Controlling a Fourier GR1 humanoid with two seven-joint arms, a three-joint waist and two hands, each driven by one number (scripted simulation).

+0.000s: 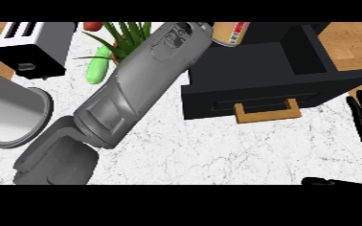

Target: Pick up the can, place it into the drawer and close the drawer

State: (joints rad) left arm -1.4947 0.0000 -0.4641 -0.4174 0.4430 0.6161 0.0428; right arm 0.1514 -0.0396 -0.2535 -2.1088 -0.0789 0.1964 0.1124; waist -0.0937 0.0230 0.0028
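My left forearm (141, 84) ran diagonally up the counter (233, 148) toward the can (231, 32), which sat at the top edge of view, over the open drawer (265, 72), at its back left corner. The left hand itself was hidden past the wrist, near the can; I could not tell whether its fingers were spread or wrapped round the can. By my read the pick was just made, with the placing and the closing both left to do. The drawer was pulled out, its wooden handle (268, 111) facing me, and the black cavity that showed looked bare; nothing sat inside as far as I could see, though the forearm covered its left edge. My right hand (355, 112) rested at the right edge, fingers up and straight, holding nothing. Other stuff: toaster (35, 45) top left, a potted plant (124, 38), a green cucumber-like item (97, 68) beside it, a grey bowl-like vessel (21, 117) at the left, contents not visible.
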